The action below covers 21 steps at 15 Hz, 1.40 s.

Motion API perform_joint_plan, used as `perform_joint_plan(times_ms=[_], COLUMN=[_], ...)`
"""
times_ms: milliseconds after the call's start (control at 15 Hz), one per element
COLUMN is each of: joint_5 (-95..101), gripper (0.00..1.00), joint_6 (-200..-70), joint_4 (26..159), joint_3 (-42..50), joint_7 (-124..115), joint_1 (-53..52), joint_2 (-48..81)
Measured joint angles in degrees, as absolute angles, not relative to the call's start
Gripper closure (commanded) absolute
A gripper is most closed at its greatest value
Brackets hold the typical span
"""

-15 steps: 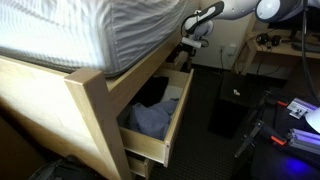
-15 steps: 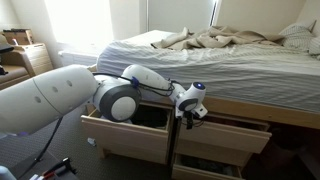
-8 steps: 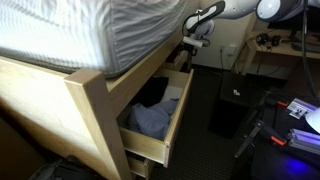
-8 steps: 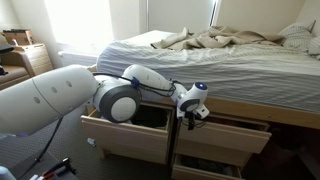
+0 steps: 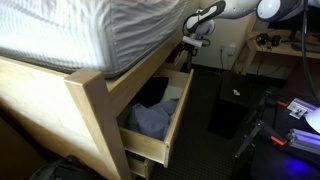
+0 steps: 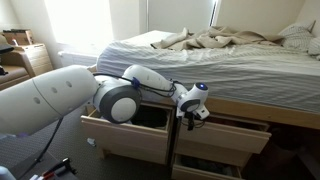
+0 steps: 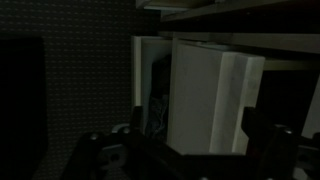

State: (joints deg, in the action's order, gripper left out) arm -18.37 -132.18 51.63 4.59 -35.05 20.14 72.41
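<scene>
My gripper (image 5: 190, 42) hangs just under the bed's mattress edge, at the far wooden drawer (image 5: 183, 52). In an exterior view the gripper (image 6: 191, 112) sits at the top edge where two drawer fronts meet. In the wrist view the gripper (image 7: 195, 130) is open, its dark fingers (image 7: 139, 124) standing wide on either side of a pale wooden drawer panel (image 7: 205, 95). A gap shows between the left finger and the panel. The near drawer (image 5: 172, 118) is pulled out and holds blue and dark clothes (image 5: 150, 118).
The white-sheeted bed (image 6: 200, 55) overhangs the drawers. A lower drawer (image 6: 210, 165) is also pulled out. A black box (image 5: 228, 108) stands on the dark floor beside the drawers, and a desk with cables (image 5: 275, 50) stands behind. A wooden bedpost (image 5: 95, 130) is in front.
</scene>
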Motion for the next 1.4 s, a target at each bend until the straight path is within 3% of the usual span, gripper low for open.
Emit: perform_joint_plan(times_ms=[1067, 1400], joint_5=[-25.58, -24.37], gripper=[0.0, 0.0], joint_6=[-140.96, -152.52], joint_4=[55.61, 60.59], joint_3=[0.63, 3.6], joint_7=[-31.2, -41.49], joint_1=[24.98, 15.91], joint_2=[72.54, 72.18])
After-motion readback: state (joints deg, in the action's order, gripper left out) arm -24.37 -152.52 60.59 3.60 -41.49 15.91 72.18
